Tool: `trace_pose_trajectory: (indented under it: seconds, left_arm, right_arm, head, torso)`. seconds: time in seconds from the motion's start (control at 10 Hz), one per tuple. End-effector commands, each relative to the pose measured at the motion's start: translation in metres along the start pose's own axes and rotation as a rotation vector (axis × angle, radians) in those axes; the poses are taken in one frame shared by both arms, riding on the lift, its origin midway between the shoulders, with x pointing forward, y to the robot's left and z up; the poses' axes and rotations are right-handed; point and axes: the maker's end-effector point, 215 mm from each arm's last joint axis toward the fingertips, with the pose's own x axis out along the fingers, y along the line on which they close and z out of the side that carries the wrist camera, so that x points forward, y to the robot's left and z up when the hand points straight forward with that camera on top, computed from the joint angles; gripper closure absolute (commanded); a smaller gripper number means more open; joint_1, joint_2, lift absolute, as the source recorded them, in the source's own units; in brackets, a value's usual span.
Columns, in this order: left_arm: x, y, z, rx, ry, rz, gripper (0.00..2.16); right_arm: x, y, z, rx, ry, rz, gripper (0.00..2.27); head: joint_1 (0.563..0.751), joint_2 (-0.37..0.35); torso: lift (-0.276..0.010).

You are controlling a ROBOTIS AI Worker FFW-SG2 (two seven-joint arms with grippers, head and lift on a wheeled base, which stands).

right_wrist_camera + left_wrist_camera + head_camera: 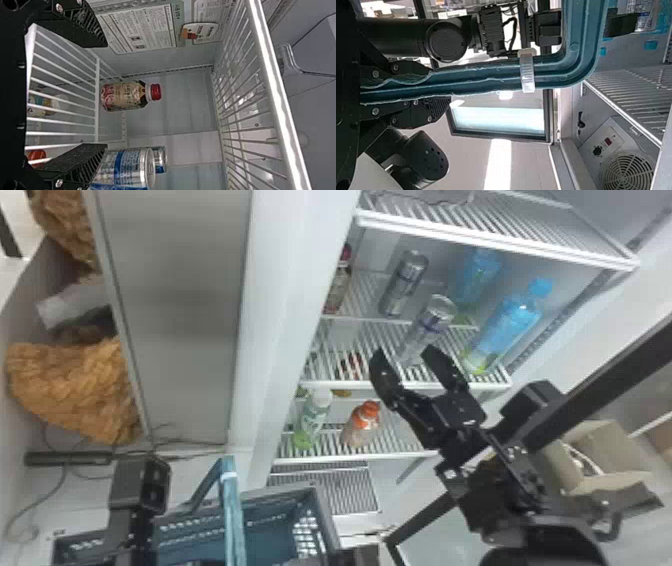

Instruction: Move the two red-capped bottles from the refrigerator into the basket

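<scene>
- Left gripper (131,530): jaws closed on the blue-green handle (474,81), one on either side.
- Basket (324,517): below and to the left of the right jaws; its open mouth lies beside the handle.
- Right gripper (406,352): jaws spread, nothing between them, above the front edge of the middle shelf (487,386).
- Orange-capped bottle (361,425): upright on the lower shelf, down and to the left of the right jaws.
- Two silver cans (119,168): ahead of the right-hand jaw of the same gripper, near one another.
- Red-capped bottle (125,96): upright on the middle shelf, ahead of the gap between the right jaws; a free strip parts it from the cans, and open room lies between its cap and the upper shelf (277,95).
- Back wall (174,114): beyond the bottle, farthest from the right jaws.
</scene>
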Motion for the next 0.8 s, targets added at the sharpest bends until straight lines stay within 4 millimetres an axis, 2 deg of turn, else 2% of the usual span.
trace_pose_trajectory:
  seconds: [0.0, 0.2, 0.7]
  left_arm:
    - [0.001, 0.0, -0.001, -0.001, 0.002, -0.001, 1.21]
    - [0.0, 0.001, -0.001, -0.001, 0.003, 0.002, 1.21]
    - [0.0, 0.0, 0.0, 0.001, 0.004, 0.002, 1.21]
  right_arm:
    - [0.012, 0.007, -0.007, 0.014, 0.0, 0.011, 0.11]
    - [0.022, 0.009, -0.009, 0.023, -0.002, -0.004, 0.11]
    - [0.062, 0.018, -0.019, 0.045, -0.009, 0.011, 0.11]
  head:
    - [0.695, -0.35]
    - [0.695, -0.35]
    - [0.695, -0.35]
  torso:
    - [0.0]
    - [0.0]
    - [0.0]
